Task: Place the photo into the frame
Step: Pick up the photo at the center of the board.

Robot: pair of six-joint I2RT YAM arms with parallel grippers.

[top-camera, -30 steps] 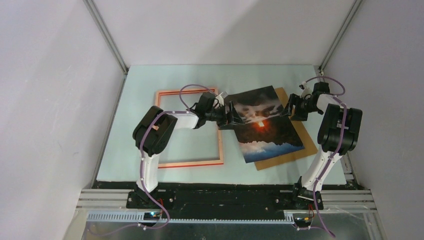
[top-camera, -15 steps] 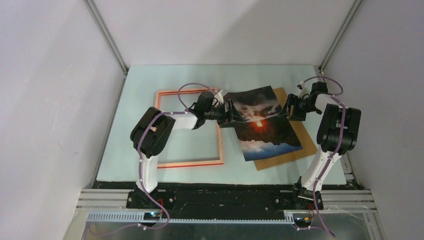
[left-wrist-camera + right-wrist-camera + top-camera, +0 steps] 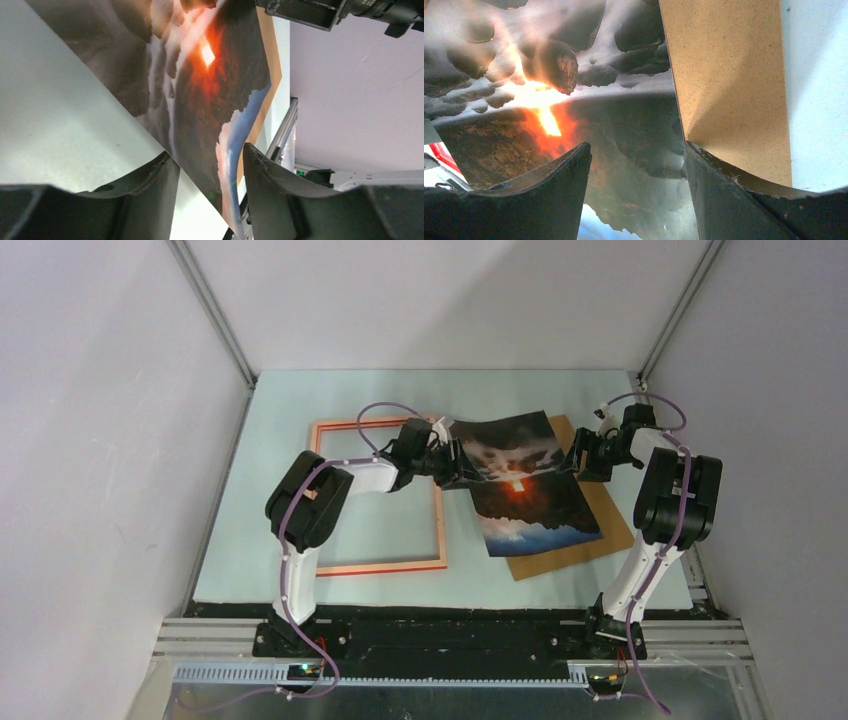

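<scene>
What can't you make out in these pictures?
Top view: whether the left fingers touch the photo; too small, arm in the way.
Top view: upper right side of the frame, behind the left arm.
Right wrist view: part of the backing board, under the photo.

Left gripper point(image 3: 209, 154) jaw gap: obstructed. The raised edge of the photo point(image 3: 200, 85) slants through it, close against one finger, with a little room at the other.
Right gripper point(image 3: 636, 145) jaw gap: jaws apart. The photo lies across the gap beneath, and the edge of the backing board point(image 3: 729, 75) runs to one finger.
Ahead of left gripper: the right gripper faces it across the photo, so there is no straight passage.
Behind left gripper: the frame point(image 3: 441, 530) rail lies beneath the wrist, with free room above it.
Outer side of right gripper: a strip of bare table point(image 3: 819, 75), then the side wall point(image 3: 770, 440).
Above both grippers: unobstructed.
</scene>
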